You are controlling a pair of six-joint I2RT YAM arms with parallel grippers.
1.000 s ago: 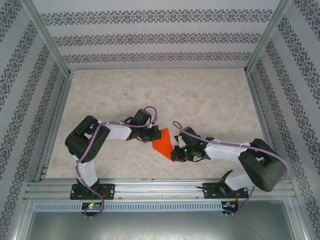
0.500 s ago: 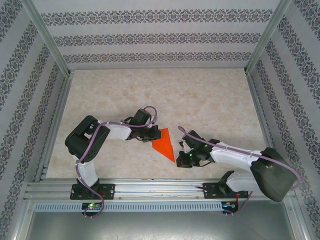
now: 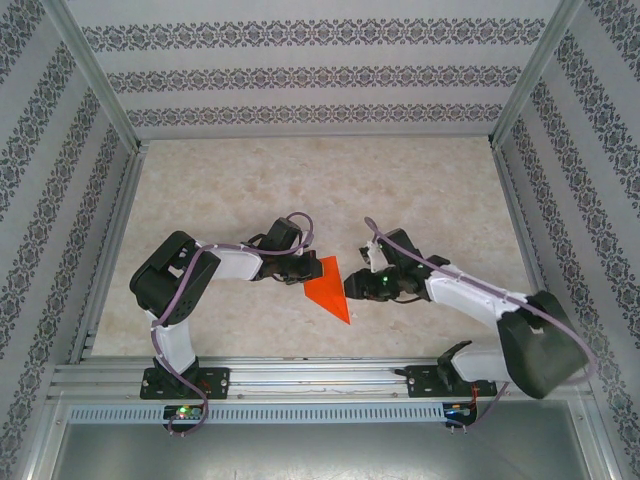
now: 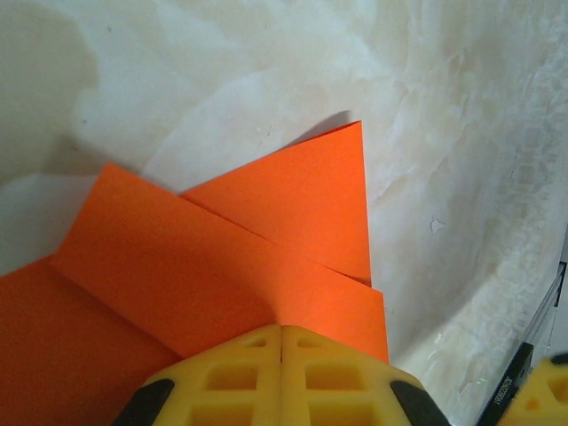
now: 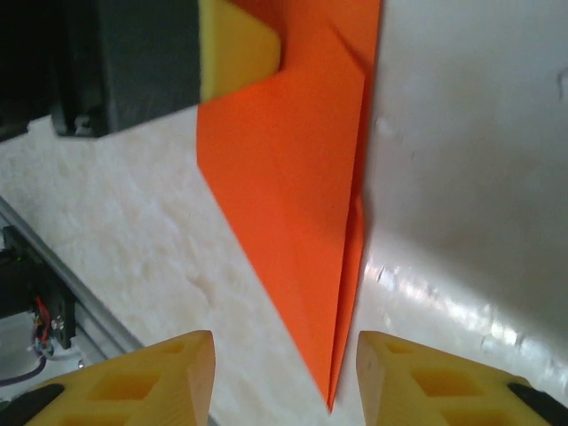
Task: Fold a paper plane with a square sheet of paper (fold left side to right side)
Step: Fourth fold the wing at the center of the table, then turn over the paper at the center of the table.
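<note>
The paper plane (image 3: 327, 288) on the table (image 3: 420, 190); left gripper (image 3: 304, 272) on its left edge; right gripper (image 3: 351, 287) just right of it

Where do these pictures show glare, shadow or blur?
Right wrist view: white glare on the table beside the folded orange paper. Left wrist view: the paper's far edge casts a thin shadow; the left arm's fingers look soft. Top external view: even light.

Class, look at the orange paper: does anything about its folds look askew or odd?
Slightly: on the paper plane, the top flap stops short of the long edge, so a sliver of the lower layer shows toward the tip. No tears seen.
</note>
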